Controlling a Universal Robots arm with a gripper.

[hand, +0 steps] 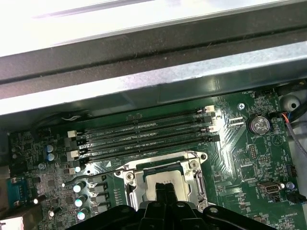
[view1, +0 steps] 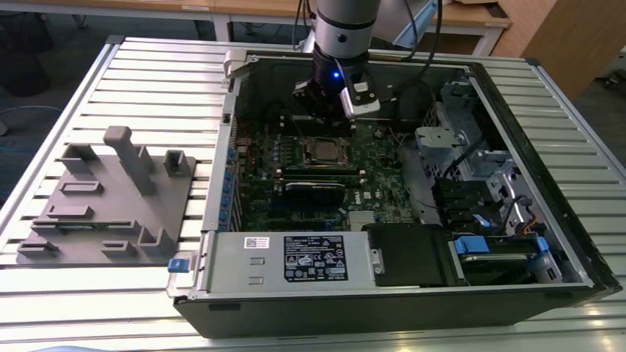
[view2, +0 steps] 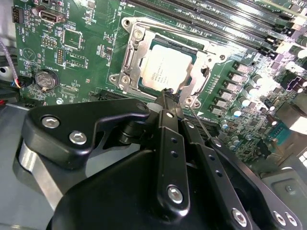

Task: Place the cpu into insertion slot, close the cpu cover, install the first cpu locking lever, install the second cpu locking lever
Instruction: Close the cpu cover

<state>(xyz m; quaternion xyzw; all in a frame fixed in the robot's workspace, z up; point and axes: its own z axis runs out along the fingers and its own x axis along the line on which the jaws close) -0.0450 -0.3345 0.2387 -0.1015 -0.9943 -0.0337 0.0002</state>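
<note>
With the end effector (view2: 166, 97) closed and empty beside it, the thin, stiff cpu cover (view2: 130, 60) over the fragile cpu (view2: 165, 69) likely needs pressing at its rim.

This is a robotics lab or test workshop. An open computer case (view1: 391, 317) sits on a slatted aluminium surface (view1: 157, 81), and a robot arm (view1: 342, 29) reaches down into it. A grey moulded fixture (view1: 108, 213) lies beside the case, and wooden desks (view1: 470, 18) stand beyond it.

Strong glare whitens the case edge (hand: 230, 60); the motherboard (hand: 249, 158) lies dimmer
</note>
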